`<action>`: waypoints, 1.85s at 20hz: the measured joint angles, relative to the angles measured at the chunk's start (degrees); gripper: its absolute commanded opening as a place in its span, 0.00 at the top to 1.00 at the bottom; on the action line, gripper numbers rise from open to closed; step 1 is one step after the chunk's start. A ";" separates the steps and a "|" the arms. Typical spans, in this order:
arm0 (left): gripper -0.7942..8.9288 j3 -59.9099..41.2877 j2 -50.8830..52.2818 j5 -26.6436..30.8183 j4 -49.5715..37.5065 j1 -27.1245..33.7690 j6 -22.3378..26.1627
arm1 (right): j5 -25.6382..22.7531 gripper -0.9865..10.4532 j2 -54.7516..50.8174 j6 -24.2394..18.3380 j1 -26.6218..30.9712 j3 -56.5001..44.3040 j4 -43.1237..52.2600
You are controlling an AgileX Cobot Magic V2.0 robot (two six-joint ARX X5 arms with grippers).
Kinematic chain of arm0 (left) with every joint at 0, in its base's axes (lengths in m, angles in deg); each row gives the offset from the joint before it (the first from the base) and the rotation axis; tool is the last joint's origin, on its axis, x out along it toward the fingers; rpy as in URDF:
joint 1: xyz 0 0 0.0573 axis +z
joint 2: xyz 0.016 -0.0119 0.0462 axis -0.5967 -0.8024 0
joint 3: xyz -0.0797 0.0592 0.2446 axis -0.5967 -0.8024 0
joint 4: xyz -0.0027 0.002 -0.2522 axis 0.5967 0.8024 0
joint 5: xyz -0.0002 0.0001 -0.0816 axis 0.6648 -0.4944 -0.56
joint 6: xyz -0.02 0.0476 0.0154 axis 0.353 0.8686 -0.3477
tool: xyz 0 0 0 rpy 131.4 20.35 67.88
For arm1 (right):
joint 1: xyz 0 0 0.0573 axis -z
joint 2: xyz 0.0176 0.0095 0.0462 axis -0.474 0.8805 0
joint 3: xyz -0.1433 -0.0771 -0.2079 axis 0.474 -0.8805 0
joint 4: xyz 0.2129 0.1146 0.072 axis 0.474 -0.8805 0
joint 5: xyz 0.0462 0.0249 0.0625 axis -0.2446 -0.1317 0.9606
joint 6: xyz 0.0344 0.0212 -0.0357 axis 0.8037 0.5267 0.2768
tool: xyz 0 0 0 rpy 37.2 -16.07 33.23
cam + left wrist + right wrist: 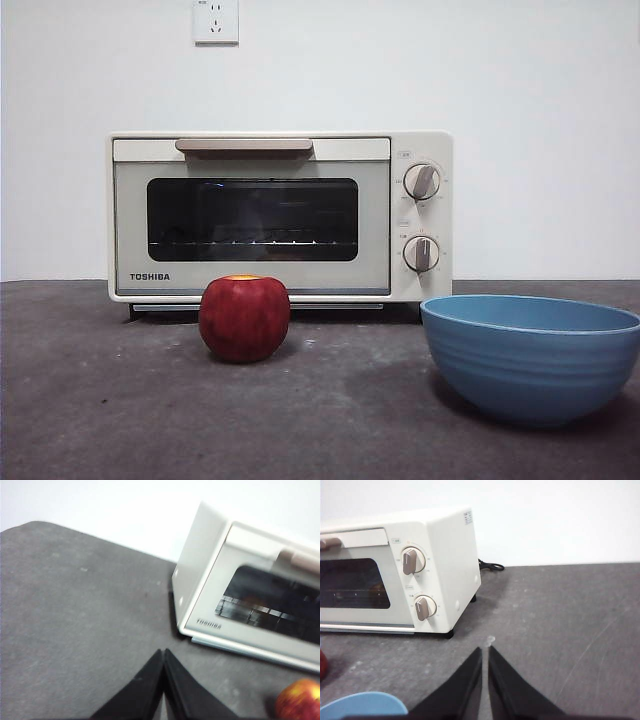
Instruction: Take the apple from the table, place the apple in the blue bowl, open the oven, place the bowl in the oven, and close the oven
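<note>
on the dark grey table [100, 400], a round dark red apple [244, 318] is seen before the closed cream-white oven [280, 215], beside a wide matte blue bowl [530, 355]; the jaws of the left gripper [164, 652] and right gripper [485, 650] are held together.

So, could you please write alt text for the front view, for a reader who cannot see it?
A dark red apple sits on a dark grey table in front of a closed cream-white Toshiba toaster oven. An empty-looking blue bowl stands to the right, nearer the camera. A white wall with a socket is behind; no end effector appears.
</note>
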 measured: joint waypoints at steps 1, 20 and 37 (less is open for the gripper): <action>0.91 0.00 0.00 0.00 0.02 0.00 -1.14 | 0.00 0.91 0.00 0.90 0.00 0.00 -0.72; 0.91 20.24 -12.50 -16.94 21.57 0.00 -4.46 | 5.33 0.91 10.19 10.16 -0.35 20.11 -22.69; 0.91 39.54 -30.40 -25.79 43.17 -11.19 10.75 | 12.09 0.91 41.16 -9.29 -17.62 49.96 -48.87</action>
